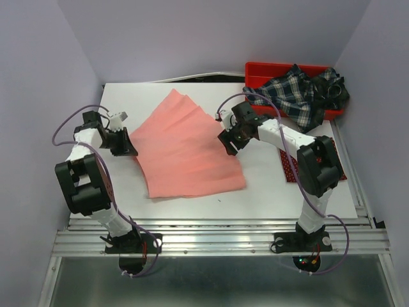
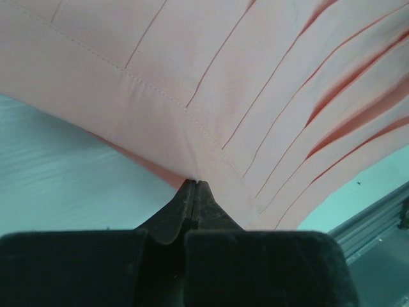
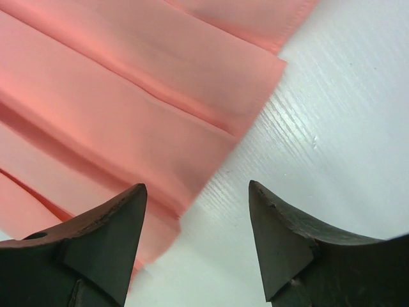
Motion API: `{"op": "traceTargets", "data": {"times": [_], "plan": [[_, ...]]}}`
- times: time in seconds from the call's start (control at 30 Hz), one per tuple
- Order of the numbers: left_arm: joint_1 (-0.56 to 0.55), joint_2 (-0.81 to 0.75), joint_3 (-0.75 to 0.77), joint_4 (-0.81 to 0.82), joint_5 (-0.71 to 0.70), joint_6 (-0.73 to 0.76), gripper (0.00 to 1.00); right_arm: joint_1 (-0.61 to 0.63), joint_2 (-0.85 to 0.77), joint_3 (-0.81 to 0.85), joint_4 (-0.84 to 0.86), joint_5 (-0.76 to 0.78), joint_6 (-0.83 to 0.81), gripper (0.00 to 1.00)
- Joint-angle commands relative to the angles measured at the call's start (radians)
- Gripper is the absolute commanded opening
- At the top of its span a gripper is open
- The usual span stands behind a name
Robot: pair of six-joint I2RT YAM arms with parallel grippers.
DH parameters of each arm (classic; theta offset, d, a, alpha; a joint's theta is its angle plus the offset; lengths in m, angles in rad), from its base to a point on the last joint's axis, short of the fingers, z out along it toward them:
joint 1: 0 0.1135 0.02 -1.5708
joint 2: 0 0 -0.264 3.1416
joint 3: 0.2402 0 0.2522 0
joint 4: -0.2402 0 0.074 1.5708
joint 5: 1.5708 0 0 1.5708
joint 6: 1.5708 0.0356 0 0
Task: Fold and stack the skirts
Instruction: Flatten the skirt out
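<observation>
The salmon-pink skirt [image 1: 185, 150] lies spread on the white table [image 1: 268, 192], its pleats fanning out. My left gripper [image 1: 130, 151] is at its left edge, and in the left wrist view the gripper [image 2: 195, 184] is shut on the skirt's seamed edge [image 2: 255, 83]. My right gripper [image 1: 228, 146] is open at the skirt's right edge. In the right wrist view it [image 3: 195, 185] straddles the skirt's edge [image 3: 128, 96], one finger over cloth and one over bare table. The plaid skirt [image 1: 300, 93] is heaped in the bin. The dark red dotted skirt [image 1: 289, 169] lies mostly hidden under my right arm.
A red plastic bin [image 1: 262, 69] stands at the table's back right corner. Purple walls close in the sides and back. A metal rail [image 1: 223, 240] runs along the near edge, also seen in the left wrist view [image 2: 377, 217].
</observation>
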Motion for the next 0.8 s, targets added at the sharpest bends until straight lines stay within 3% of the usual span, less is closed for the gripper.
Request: {"op": "traceTargets", "data": {"times": [0.0, 0.13, 0.23, 0.43, 0.63, 0.77], "plan": [[0.03, -0.008, -0.005, -0.072, -0.114, 0.071, 0.0, -0.002, -0.05, -0.002, -0.001, -0.005, -0.028, 0.7], [0.032, 0.105, -0.058, 0.008, -0.158, 0.021, 0.0, -0.002, -0.016, 0.003, -0.017, -0.067, -0.028, 0.69], [0.032, 0.205, -0.084, 0.045, -0.19, -0.001, 0.1, -0.002, 0.011, 0.01, -0.024, -0.13, -0.025, 0.68], [0.036, 0.178, -0.118, 0.111, -0.301, -0.024, 0.12, 0.043, 0.06, 0.052, 0.006, -0.17, -0.023, 0.67], [0.032, 0.193, -0.062, 0.111, -0.369, -0.027, 0.21, 0.09, 0.185, 0.101, 0.014, -0.17, -0.031, 0.63], [-0.025, 0.224, -0.006, 0.11, -0.364, -0.026, 0.21, 0.113, 0.22, -0.036, -0.018, -0.139, -0.042, 0.57]]}}
